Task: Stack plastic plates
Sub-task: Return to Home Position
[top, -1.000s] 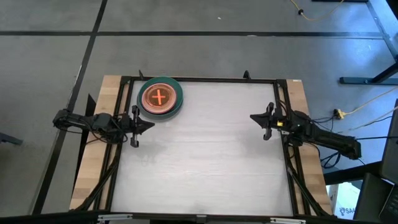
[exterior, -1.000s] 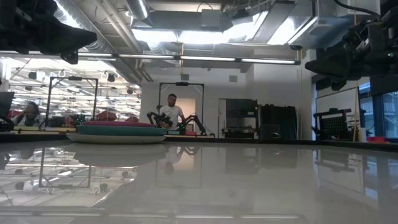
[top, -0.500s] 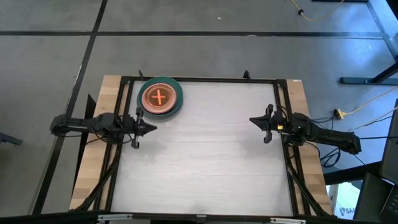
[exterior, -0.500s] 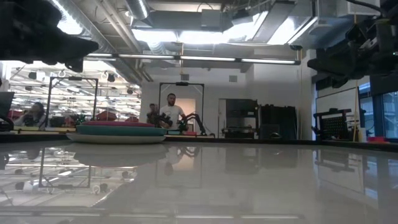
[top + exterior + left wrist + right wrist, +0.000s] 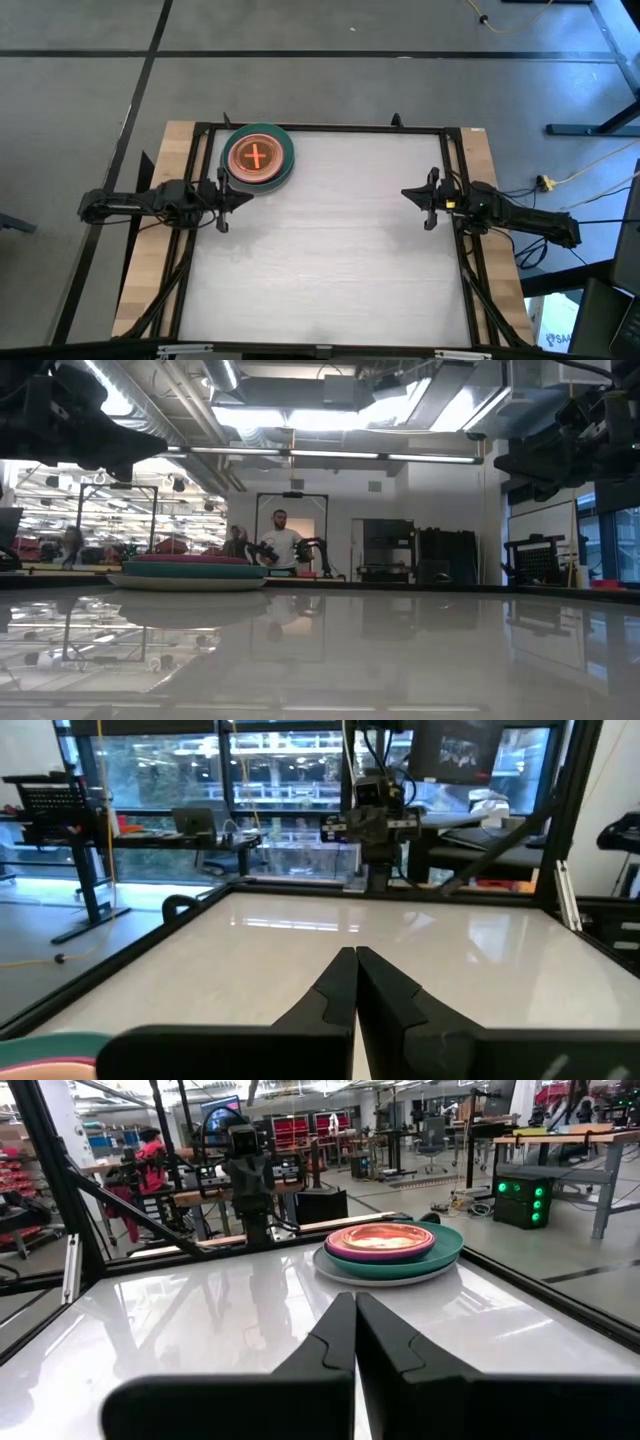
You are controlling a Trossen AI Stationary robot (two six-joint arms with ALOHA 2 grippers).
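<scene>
Stack status: the plastic plates (image 5: 258, 157) sit in one pile at the table (image 5: 340, 260) corner on the left arm's side, by the edge farthest from the low camera. You can see grey at the base, teal on it, magenta above and a small orange disc (image 5: 385, 1234) on top. The layers between are hidden, so I can't confirm the count for you.

Your left gripper (image 5: 240, 196) has its fingers pressed together with nothing between them. It hangs above the table's left edge, pointing across at the right arm. Your right gripper (image 5: 408, 192) is the same: pinched together, empty, near the right edge, pointing back.

Key relation: the pile lies to the side of the left gripper's pointing axis, toward the far edge. It is just beside the gripper, not ahead of it. The left arm is clearly nearer. The right gripper is well apart, with most of the tabletop between. Round plates, so no long axis matters. The pile lies flat and looks level in the low view.

Judgement: stacking looks done, and the retreat to home is done too. If you move again, pull the left arm straight back along its own axis and it should clear the pile. A swing toward the far edge is what could clip it. The left wrist view shows only a teal-and-pink sliver at its border, probably the pile's rim. Judge clearance from the high view.
</scene>
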